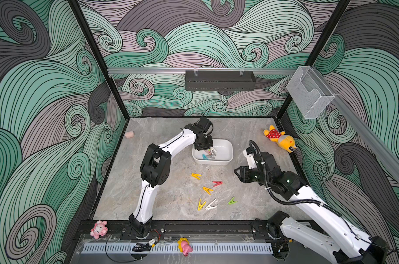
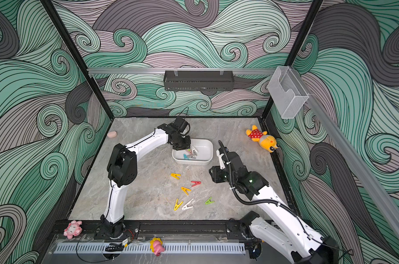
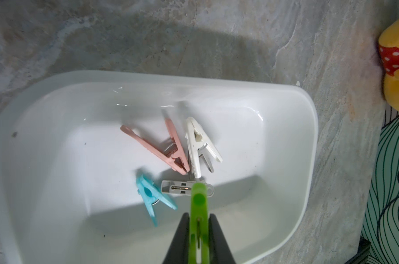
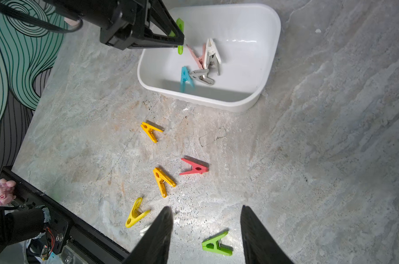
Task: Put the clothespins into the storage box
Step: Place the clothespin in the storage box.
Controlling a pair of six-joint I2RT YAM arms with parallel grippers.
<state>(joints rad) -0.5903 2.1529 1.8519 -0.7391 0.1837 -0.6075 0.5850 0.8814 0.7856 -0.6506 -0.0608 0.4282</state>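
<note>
- Grips with the left gripper (image 3: 199, 214) a bright green plastic clothespin (image 3: 199, 196); black fingers clenched on its two sides, the nose of the pin sticking out forward.
- Holds this pin over the white rounded plastic storage box (image 3: 285, 141), above the end of the box on the left arm's side.
- Inside the box, on its floor, in one loose group: a pale pink clothespin (image 3: 162, 148), a white clothespin (image 3: 198, 141) just beside it, a grey clothespin (image 3: 178, 188) and a light teal clothespin (image 3: 150, 198) next to the grey one.
- In both top views, stands on the grey marble-patterned table (image 1: 166, 201), in its far half, between the two arms.
- On the bare table in front of the box, apart from it, six loose pins: one orange-yellow clothespin (image 4: 151, 132) nearest the box, another orange-yellow clothespin (image 4: 163, 181), a red clothespin (image 4: 195, 168), a lemon yellow clothespin (image 4: 135, 213), a second white clothespin (image 1: 211, 205) just beside the lemon one, and a loose green clothespin (image 4: 216, 245).
- Right gripper (image 4: 206, 206): released, black fingers about half open, hovering over the table beside the loose pins; in the right wrist view, the loose green pin seen on the table between the two fingers.
- Near the far right corner of the table, well apart from the box: a yellow plush bear in a red white-dotted dress (image 1: 279, 139), lying down.
</note>
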